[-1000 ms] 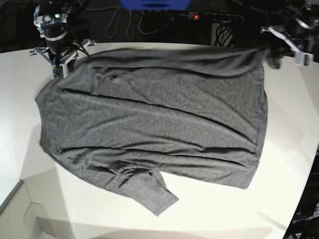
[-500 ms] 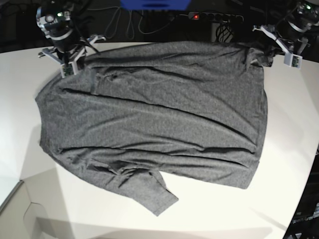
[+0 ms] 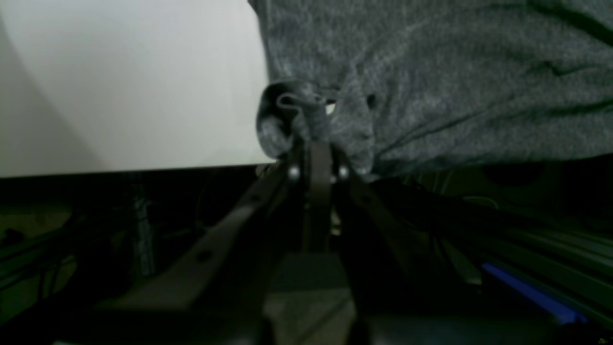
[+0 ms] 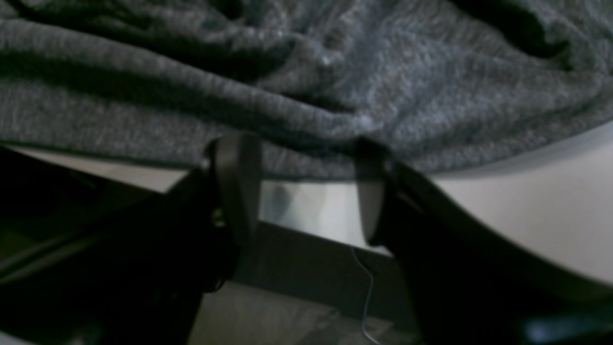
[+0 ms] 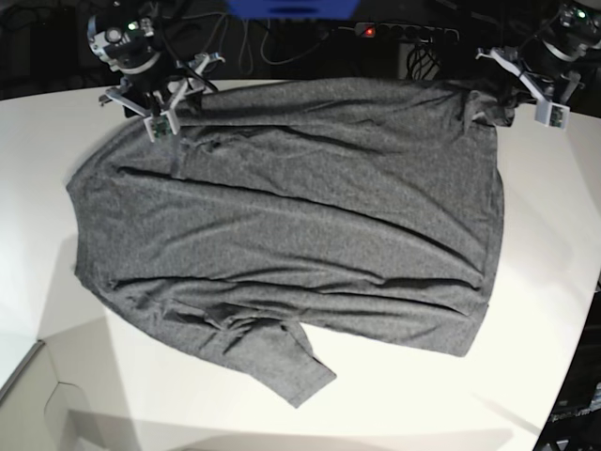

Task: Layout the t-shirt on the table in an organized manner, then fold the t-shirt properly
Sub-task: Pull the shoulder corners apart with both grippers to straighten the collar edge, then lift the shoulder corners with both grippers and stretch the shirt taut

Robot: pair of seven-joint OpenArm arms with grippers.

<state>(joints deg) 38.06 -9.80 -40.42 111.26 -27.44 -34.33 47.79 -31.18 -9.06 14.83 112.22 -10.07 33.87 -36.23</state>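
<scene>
The dark-grey t-shirt (image 5: 291, 216) lies spread across the white table (image 5: 451, 395), with one sleeve (image 5: 282, 362) folded toward the front edge. My left gripper (image 5: 507, 96) is at the far right corner. In the left wrist view it (image 3: 313, 143) is shut on a bunched corner of the t-shirt (image 3: 431, 72) at the table's far edge (image 3: 134, 96). My right gripper (image 5: 165, 108) is at the far left of the shirt. In the right wrist view it (image 4: 301, 187) is open, its fingers (image 4: 234, 182) just over the edge of the t-shirt (image 4: 306, 72).
Behind the table is a dark area with cables, a power strip (image 5: 404, 31) with a red light and a blue object (image 5: 291, 7). The table's curved edge (image 5: 563, 376) runs down the right. A pale surface (image 5: 23, 381) lies at the front left corner.
My right gripper has moved rightward along the shirt's far edge. My left gripper pulled the far right corner outward a second ago, flattening the top edge, and has since barely moved.
</scene>
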